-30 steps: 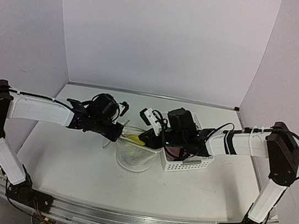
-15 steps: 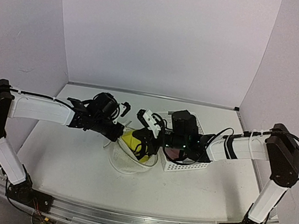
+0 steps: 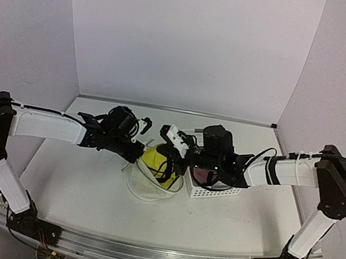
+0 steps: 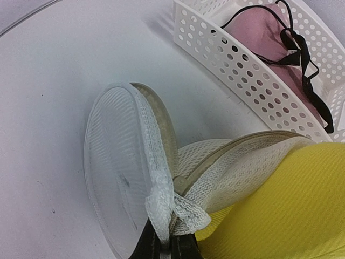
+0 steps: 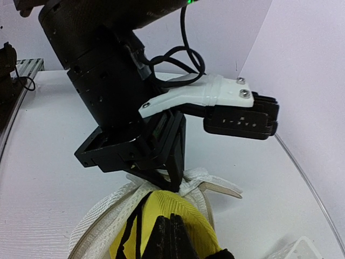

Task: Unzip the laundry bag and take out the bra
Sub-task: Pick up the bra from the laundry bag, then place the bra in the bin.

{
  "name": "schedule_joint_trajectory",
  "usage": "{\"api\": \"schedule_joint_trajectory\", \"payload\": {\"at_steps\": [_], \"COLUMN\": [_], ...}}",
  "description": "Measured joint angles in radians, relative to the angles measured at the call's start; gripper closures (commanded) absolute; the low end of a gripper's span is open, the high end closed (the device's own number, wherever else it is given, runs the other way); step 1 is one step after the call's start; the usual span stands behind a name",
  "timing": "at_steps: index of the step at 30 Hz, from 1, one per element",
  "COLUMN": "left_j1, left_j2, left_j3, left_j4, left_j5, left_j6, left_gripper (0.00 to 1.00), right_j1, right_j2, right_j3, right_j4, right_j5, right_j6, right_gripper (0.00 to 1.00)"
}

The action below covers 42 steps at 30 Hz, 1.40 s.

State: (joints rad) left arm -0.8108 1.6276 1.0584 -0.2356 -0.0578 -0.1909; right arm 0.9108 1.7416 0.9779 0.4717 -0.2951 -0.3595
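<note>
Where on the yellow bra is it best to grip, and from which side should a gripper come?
Grip the padded cup of the bra where it bulges from the open laundry bag, coming from the right, opposite the left gripper that pinches the bag's mesh edge. The cup is clear of the mesh; the thin straps look slack. The right gripper is shut on it.

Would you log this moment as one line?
left gripper: shut on white mesh laundry bag | right gripper: shut on yellow padded bra
</note>
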Motion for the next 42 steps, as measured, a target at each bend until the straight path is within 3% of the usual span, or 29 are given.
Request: {"api": "schedule_joint_trajectory", "payload": {"at_steps": [11,23,32,42], "left_j1": [0.000,0.000,0.000,0.000], "left_j2": [0.022,0.035,0.035,0.035], "left_j3": [0.000,0.000,0.002,0.039], "left_j4": [0.002,0.002,0.001,0.000], "left_j5": [-0.025,-0.026,-0.043,-0.052], "left_j6": [0.000,-0.001,-0.004,-0.010], "left_gripper": [1.00,1.00,1.00,1.00], "right_j1": [0.000,0.000,-0.002,-0.124], "right_j2": [-0.212,-0.330,-0.356,-0.303], "right_j3": [-0.066,-0.067,-0.033,0.006], "right_j4": [-0.040,-0.051,-0.082,-0.235], "right_j5": [0.171,0.349,0.618,0.794], "right_j6": [-0.050,-0.084,-0.102,0.123], "right_gripper": [1.00,1.00,1.00,1.00]}}
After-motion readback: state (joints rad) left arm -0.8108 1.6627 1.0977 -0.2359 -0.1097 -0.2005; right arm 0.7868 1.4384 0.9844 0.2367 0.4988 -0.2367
